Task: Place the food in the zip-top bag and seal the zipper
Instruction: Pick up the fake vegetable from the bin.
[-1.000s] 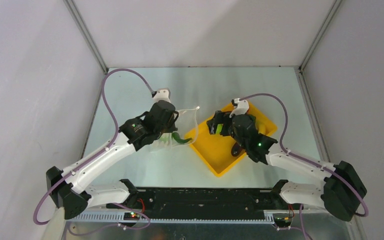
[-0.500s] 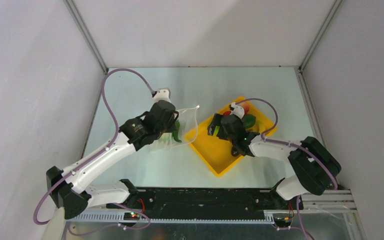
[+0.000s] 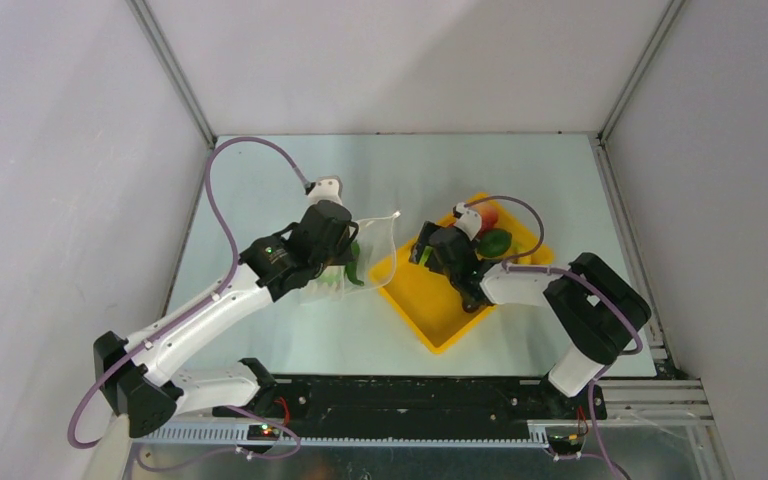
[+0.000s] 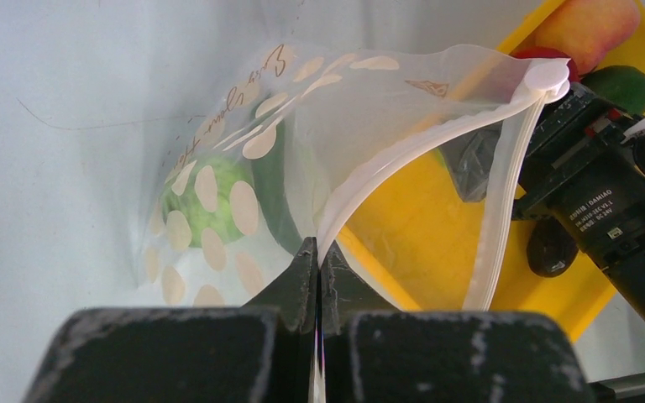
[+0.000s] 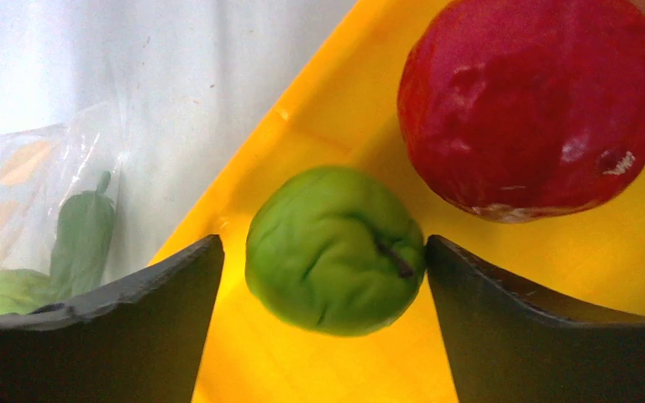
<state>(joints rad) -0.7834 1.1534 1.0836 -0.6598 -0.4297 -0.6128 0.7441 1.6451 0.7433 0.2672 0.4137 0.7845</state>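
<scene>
**Dotted bag, yellow tray and contents: bench stock**

Bench: carries two containers, the bag left of centre and the tray just beside it toward the right edge.

Zip-top bag: clear plastic with white dots, mouth turned toward the tray and gaping. One lip of the white zipper is lifted, and the other hangs down in front of the tray. Contents: one cucumber and one pale green fruit, lying together at the bag's closed end.

Yellow tray: set corner-on to the bench edges. Contents: one tomato, one peach, one dark green fruit, one green apple-like fruit, and a dark piece partly hidden under the right arm.

Left end effector: fingers pressed together, clamped on the zipper at the raised lip.

Right end effector: inside the tray by the middle of its upper-left side, fingers spread wide, with the green apple-like fruit between them and not gripped.
</scene>
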